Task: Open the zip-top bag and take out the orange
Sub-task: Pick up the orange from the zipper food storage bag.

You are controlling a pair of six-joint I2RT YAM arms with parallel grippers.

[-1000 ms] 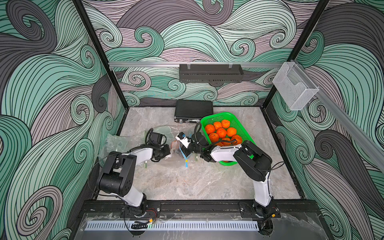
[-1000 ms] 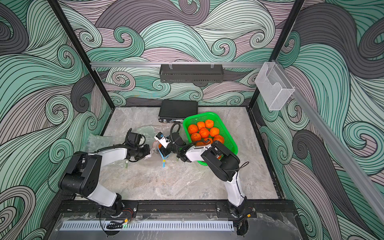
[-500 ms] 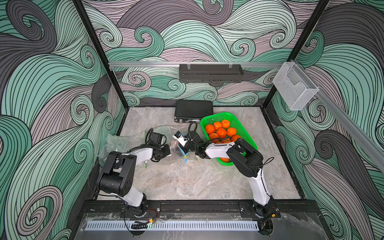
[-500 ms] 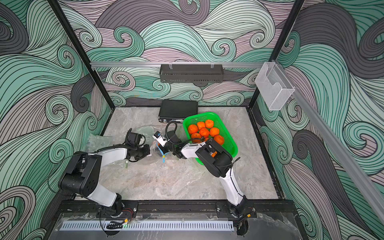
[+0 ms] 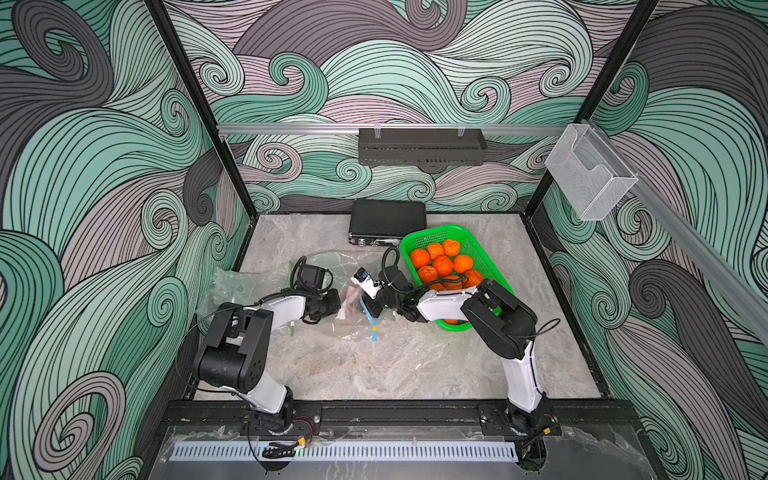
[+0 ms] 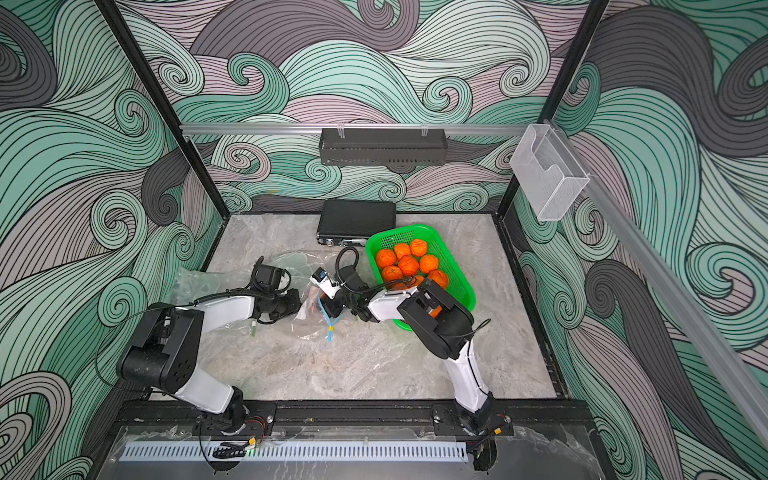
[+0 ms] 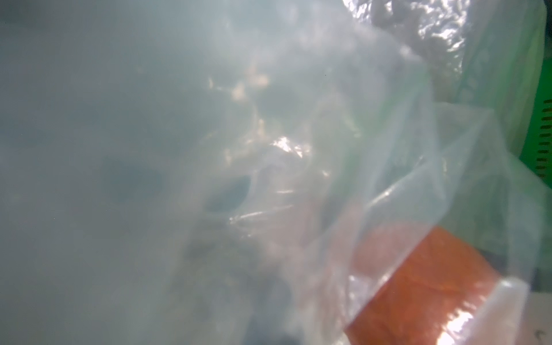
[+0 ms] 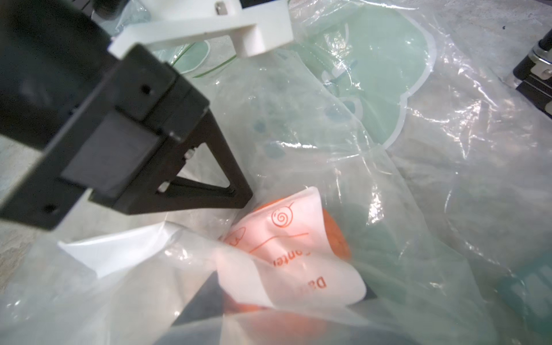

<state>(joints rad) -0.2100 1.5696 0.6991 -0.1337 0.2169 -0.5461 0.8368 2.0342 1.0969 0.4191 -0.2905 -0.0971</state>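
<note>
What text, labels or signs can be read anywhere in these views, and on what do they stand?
"Da": cut-off orange print on the white label panel of the zip-top bag, right wrist view.
"onte": cut-off orange print on the same panel, beside it.
Snail-spiral drawing: an orange line sign on the same panel.
Black case, in both top views: any marking is too small to read.
Left wrist view: nothing legible.

The bag [image 5: 353, 320] lies left of the basket [image 5: 436, 230] (oranges [image 5: 442, 264] inside), case [image 5: 388, 220] behind.
</note>
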